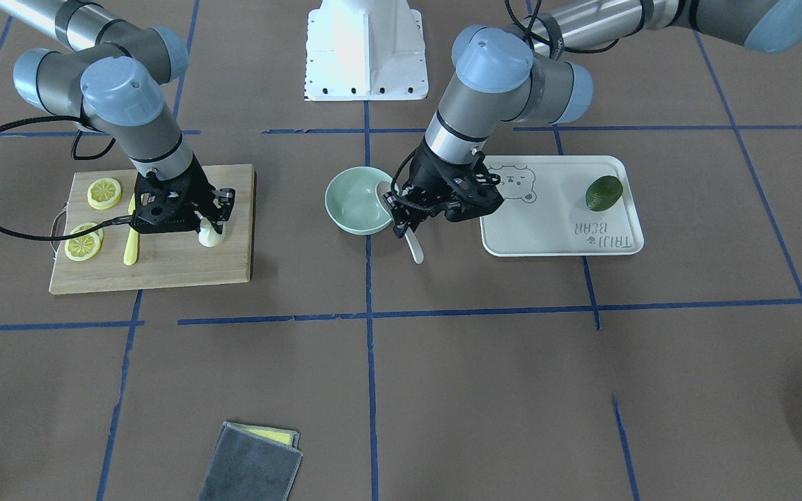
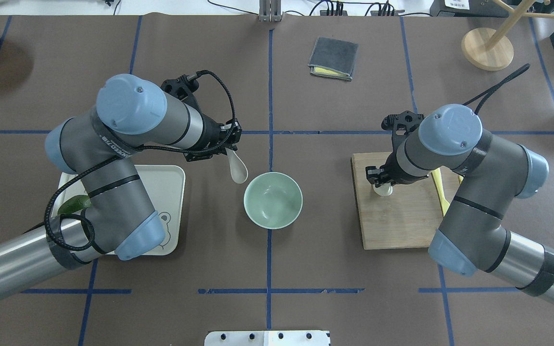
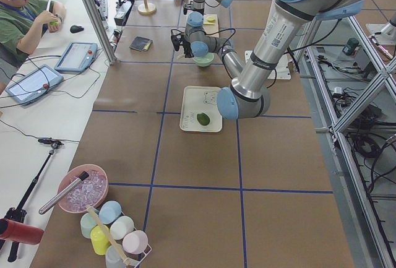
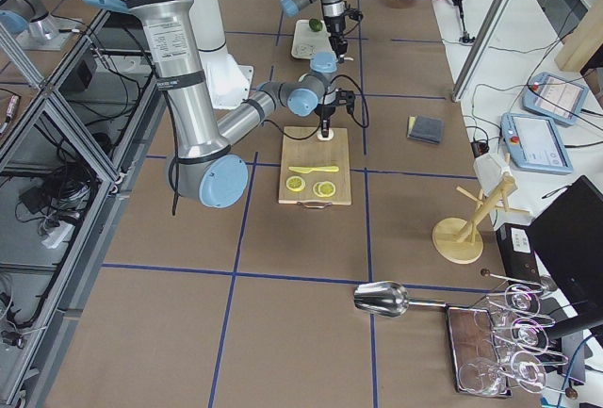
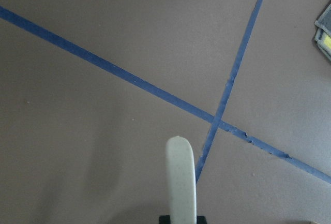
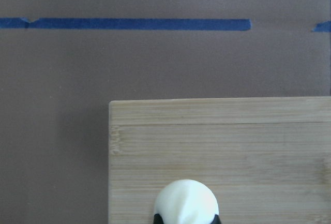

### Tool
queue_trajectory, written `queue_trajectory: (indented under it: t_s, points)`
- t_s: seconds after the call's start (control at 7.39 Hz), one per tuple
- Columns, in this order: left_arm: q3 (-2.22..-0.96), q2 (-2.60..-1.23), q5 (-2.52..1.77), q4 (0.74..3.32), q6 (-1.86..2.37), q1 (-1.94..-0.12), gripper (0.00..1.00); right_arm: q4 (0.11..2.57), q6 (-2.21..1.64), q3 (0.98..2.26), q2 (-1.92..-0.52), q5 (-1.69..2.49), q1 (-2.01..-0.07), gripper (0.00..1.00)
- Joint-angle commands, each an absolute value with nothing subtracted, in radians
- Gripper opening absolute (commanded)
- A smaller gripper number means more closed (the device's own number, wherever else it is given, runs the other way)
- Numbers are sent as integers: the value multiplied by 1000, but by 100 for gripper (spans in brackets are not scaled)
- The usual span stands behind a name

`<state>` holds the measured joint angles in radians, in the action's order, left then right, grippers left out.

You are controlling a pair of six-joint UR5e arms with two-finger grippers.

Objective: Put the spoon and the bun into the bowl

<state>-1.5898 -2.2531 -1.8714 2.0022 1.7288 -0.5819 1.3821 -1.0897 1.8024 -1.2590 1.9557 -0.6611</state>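
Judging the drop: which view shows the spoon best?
Overhead exterior: the spoon shows its scoop plainly at the left gripper, beside the bowl. Front-facing hides its middle behind the gripper; the left wrist shows only its handle; side views show it tiny.

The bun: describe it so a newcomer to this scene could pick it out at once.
Find the pale wooden cutting board. Near its edge facing the round mint-green bowl, between the right gripper's fingers, is the small round white steamed bun. Its neighbours, lemon slices and a plastic knife, are flat and yellow.

White spoon point(image 2: 237, 168) held up tilted, just beside the empty mint bowl point(image 2: 277, 206); white bun point(image 2: 383, 190) near the board point(image 2: 392, 226) edge.
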Motion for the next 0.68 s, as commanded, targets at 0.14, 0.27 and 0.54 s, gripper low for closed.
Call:
queue_trajectory:
  t_s: [0.14, 0.27, 0.54]
  points:
    - [-1549, -2278, -1810, 2063, 1770, -502, 0, 1405, -1089, 1829, -1256, 1980, -692, 37]
    - [-1554, -2276, -1810, 2063, 1769, -500, 0, 1405, -1091, 1829, -1256, 1980, -692, 37]
    - [-1554, -2267, -1809, 2062, 1761, -492, 0, 1407, -1091, 1829, -1243, 1980, -693, 37]
